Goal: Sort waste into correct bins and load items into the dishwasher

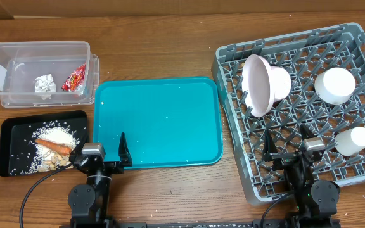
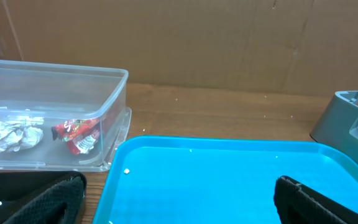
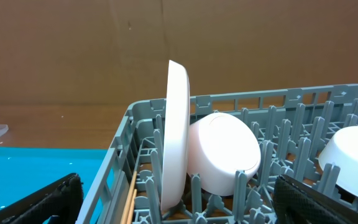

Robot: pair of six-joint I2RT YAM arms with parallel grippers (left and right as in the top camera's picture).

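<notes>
Overhead: one tub (image 1: 43, 44) at far left, with one paper ball (image 1: 45, 83) and one wrapper (image 1: 76, 78) inside, lying apart. Nearer the robot, one black tray (image 1: 10, 158) bearing scattered rice (image 1: 61, 134) and one carrot (image 1: 54, 147). One teal tray (image 1: 163, 120) in the middle. One rack (image 1: 309, 114) at right, holding one plate (image 1: 256, 85) on edge, one bowl (image 1: 280, 82) against it, a second bowl (image 1: 334, 84) further right, and a smaller white bowl or cup (image 1: 353, 140) nearer. Left gripper (image 1: 99, 153) spread wide between black tray and teal tray, holding nothing. Right gripper (image 1: 287, 144) equally wide over the rack's near part, empty.

Left wrist: ball and wrapper behind the tub's clear wall. Fingers (image 2: 36, 199) far apart at the bottom corners, teal tray between, nothing gripped.

Right wrist: plate upright, bowl leaning against its right face, second bowl at the right edge. Chopsticks (image 3: 132, 199) in the rack left of the plate, count unclear. Fingers (image 3: 328, 202) wide, nothing held.
</notes>
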